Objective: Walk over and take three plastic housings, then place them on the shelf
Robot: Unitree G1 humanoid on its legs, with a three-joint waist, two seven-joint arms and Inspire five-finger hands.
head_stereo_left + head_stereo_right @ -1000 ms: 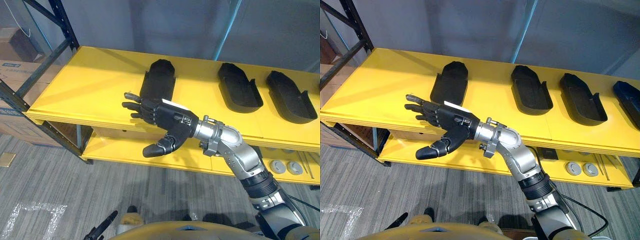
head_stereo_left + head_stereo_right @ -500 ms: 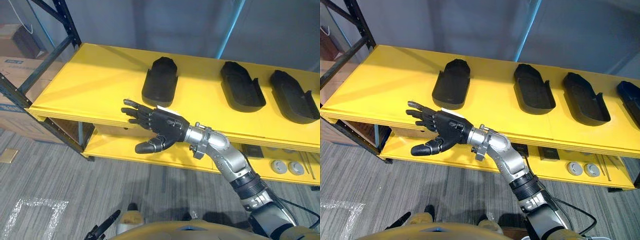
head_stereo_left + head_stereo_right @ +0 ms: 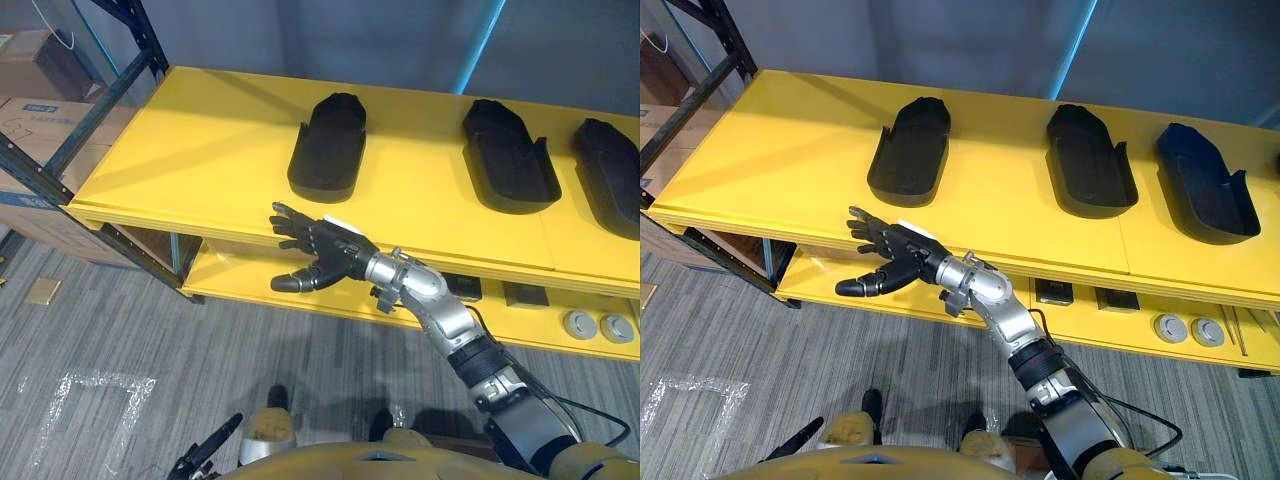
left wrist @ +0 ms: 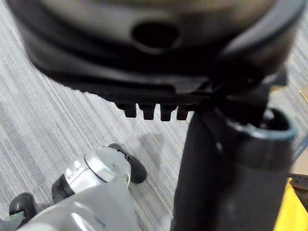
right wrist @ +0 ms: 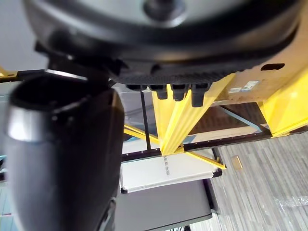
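Note:
Four black plastic housings lie in a row on the yellow shelf (image 3: 200, 150): the left housing (image 3: 328, 148), the middle housing (image 3: 510, 155), the right housing (image 3: 1200, 180) and a fourth at the edge of view. My right hand (image 3: 330, 252) hangs in front of the shelf's front edge, just below the left housing. It is open, fingers straight, thumb spread, and holds nothing. In the right wrist view the right hand (image 5: 62, 159) shows its thumb and straight fingers before the shelf frame. My left hand (image 4: 231, 168) hangs low over the carpet, open and holding nothing.
A lower yellow shelf (image 3: 240, 285) carries round grey parts (image 3: 595, 325). Dark rack uprights (image 3: 95, 105) and cardboard boxes (image 3: 35, 110) stand at the left. Strips of clear tape lie on the grey carpet.
The camera has shifted, so the shelf now sits slightly closer. My right hand has drawn back from beside the left housing to below the shelf's front edge, still open.

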